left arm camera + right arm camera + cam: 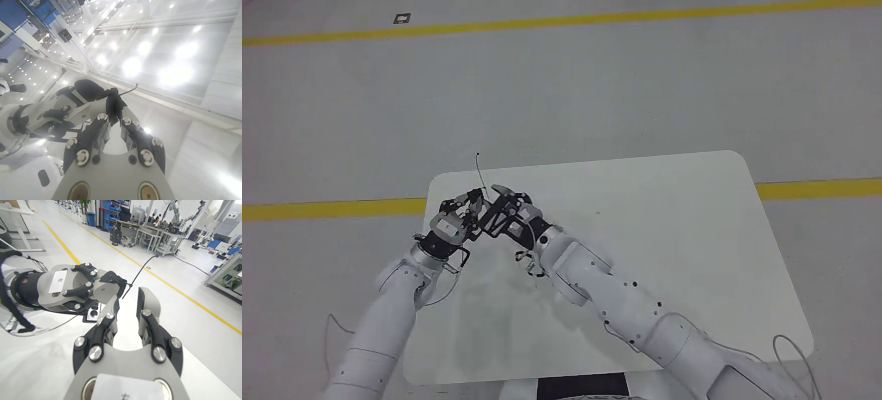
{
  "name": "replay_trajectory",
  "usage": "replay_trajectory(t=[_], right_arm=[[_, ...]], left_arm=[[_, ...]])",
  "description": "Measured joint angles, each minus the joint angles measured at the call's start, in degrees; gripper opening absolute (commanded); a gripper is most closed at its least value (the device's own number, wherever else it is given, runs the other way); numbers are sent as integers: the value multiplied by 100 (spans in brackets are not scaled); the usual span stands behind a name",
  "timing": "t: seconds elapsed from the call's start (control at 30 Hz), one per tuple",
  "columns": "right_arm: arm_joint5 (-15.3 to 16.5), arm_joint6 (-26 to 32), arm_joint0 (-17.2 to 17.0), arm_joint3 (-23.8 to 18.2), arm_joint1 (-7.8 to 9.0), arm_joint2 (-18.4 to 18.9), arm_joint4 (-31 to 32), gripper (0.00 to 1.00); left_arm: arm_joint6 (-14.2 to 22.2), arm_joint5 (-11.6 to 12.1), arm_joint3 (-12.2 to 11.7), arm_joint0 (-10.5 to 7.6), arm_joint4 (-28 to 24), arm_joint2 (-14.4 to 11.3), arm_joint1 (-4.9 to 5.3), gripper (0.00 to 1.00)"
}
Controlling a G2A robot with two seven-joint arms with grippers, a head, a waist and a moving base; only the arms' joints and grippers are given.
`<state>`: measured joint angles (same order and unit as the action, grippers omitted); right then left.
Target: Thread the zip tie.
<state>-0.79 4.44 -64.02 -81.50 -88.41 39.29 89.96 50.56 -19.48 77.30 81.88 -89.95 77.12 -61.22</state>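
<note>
A thin black zip tie (pixel 143 268) stands slanted in the air, and my left gripper (pixel 121 283) is shut on it near its lower end with black-padded fingertips. My right gripper (pixel 128 302) is open just beside it, ridged pads (pixel 140 302) facing in, with the tie's short lower tip near the gap. In the left wrist view the left gripper (pixel 114 103) pinches the tie and the tail (pixel 129 91) pokes out past it, with the right gripper's finger (pixel 87 91) close by. From above, the left gripper (pixel 470 212) and right gripper (pixel 504 210) meet under the zip tie (pixel 480 172).
Both grippers are over the far left corner of the white table (pixel 672 210), close to its edge. Grey floor with yellow lines (pixel 332 210) lies beyond. The right half of the table is bare.
</note>
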Motion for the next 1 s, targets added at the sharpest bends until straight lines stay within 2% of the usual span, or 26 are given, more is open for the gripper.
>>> replay_trajectory(t=[0.23, 0.33, 0.47, 0.53, 1.0], right_arm=[[-36, -5, 90, 84, -50, -47, 0, 22], [-50, -21, 103, 101, -63, -59, 0, 19], [-67, -39, 106, 119, -73, -63, 0, 9], [-82, -47, 105, 123, -78, -65, -1, 0], [-158, -42, 71, 89, -27, -49, -1, 0]], left_arm=[[0, 0, 0, 0, 0, 0, 0, 0], [0, 0, 0, 0, 0, 0, 0, 0], [0, 0, 0, 0, 0, 0, 0, 0], [0, 0, 0, 0, 0, 0, 0, 0], [0, 0, 0, 0, 0, 0, 0, 0]])
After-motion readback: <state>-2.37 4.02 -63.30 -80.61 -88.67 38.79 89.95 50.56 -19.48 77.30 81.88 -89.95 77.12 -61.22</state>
